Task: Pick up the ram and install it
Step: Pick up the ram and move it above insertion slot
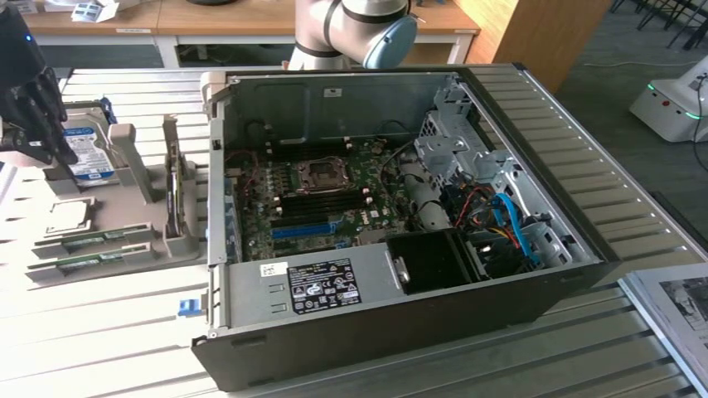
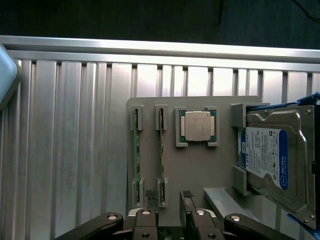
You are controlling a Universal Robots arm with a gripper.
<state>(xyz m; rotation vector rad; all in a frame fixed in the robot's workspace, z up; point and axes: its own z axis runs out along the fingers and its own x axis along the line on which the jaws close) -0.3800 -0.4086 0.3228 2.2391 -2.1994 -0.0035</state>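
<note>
Right, your claw [image 2: 168,196] hangs over the grey parts tray [image 2: 200,165] at the exterior view's left, fingers [image 2: 150,194] spread apart w/ nothing between them. Neither stick is picked up yet: one ram stick [image 2: 161,150] sits on edge in its clips next to the CPU [image 2: 197,126], the other ram stick [image 2: 136,150] just beside it. Hard drive [image 2: 270,155] stands on the CPU's other side. PC case [image 1: 387,348] lies open to the tray's right, motherboard [image 1: 321,199] exposed.
</note>
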